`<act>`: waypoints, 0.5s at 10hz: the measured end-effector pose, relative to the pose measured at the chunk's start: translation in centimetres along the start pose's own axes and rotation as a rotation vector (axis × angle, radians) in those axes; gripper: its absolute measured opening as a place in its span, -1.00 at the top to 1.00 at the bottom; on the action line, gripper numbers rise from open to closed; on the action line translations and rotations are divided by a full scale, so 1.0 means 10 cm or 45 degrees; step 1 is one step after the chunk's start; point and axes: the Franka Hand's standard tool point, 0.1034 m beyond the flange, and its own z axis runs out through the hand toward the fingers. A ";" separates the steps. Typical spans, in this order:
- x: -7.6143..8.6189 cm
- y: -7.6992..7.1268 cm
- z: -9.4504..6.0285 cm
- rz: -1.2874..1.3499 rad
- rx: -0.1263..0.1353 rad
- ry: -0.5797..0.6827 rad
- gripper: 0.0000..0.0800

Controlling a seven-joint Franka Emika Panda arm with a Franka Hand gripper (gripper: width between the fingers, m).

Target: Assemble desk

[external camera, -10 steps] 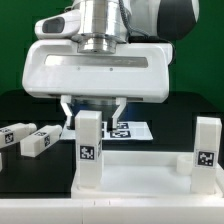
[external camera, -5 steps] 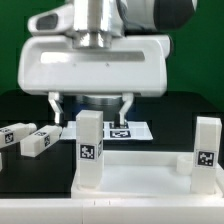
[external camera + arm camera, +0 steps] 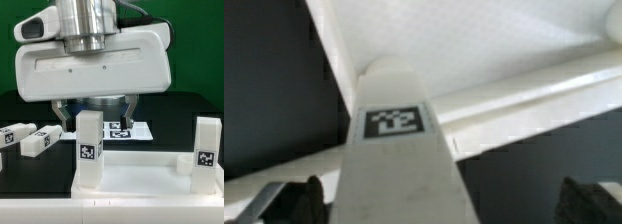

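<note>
Exterior view, gripper: the gripper [image 3: 94,112] hangs just above the left upright leg, its fingers [image 3: 127,103] spread wide to either side of the leg's top, with nothing held.
Exterior view, tabletop: the desk tabletop [image 3: 140,178] lies flat on the black surface [image 3: 20,112], near the camera.
Exterior view, left upright leg: the left upright leg [image 3: 90,148] stands in a socket towards the exterior view's left, tag facing the camera.
Exterior view, right upright leg: the right upright leg [image 3: 207,150] stands at the tabletop's corner on the exterior view's right.
Exterior view, loose legs: two loose legs [image 3: 28,138] lie side by side on the surface at the exterior view's left, apart from the tabletop.
Exterior view, marker board: the marker board [image 3: 138,130] lies flat, farther back.
Wrist view, leg: the tagged leg runs between the two dark fingertips, and neither visibly touches it.
Wrist view, tabletop: its white face lies beyond the leg.
Progress: two legs look mounted and two are left. Whether the left one is fully tightened cannot be told.
</note>
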 end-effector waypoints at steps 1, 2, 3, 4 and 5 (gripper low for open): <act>0.00 0.01 0.00 0.010 -0.012 0.000 -0.62; 0.00 0.01 0.00 0.021 -0.010 0.000 -0.55; 0.00 0.01 0.00 0.021 -0.010 0.000 -0.55; 0.00 0.00 0.00 0.078 -0.006 0.000 -0.12; 0.00 0.01 0.00 0.165 -0.006 0.001 -0.12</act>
